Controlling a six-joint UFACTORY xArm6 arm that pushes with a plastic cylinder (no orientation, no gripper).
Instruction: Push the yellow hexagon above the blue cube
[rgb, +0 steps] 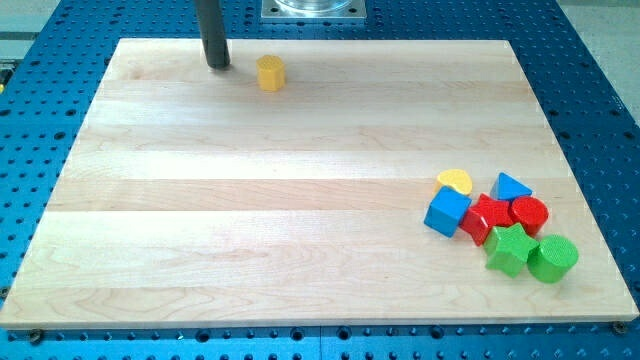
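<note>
While my tip rests on the desk near the view's top left, the yellow hexagon sits just to its right, apart from it, with a narrow strip of bare wood between them. The hexagon stands upright on a flat face; it is squat, with no clear long axis, and which way its corners point is too small to tell.

The blue cube lies well apart from it, toward the view's lower right, at the left edge of a tight cluster. It is turned so one corner faces the view's bottom. Just above it is a yellow half-round block, touching or nearly touching it. To the cube's right sits a red block whose shape is hard to make out, then a red cylinder, with a blue triangle above them. Below these are a green star and a green cylinder, side by side.

The rod is cut off by the view's top edge, so only its lower length shows. As a tool it is a plain dark rod: it has no jaws, so it neither opens nor closes, holds nothing, and touches only the wood. A metal base plate at the top is also cut off.
</note>
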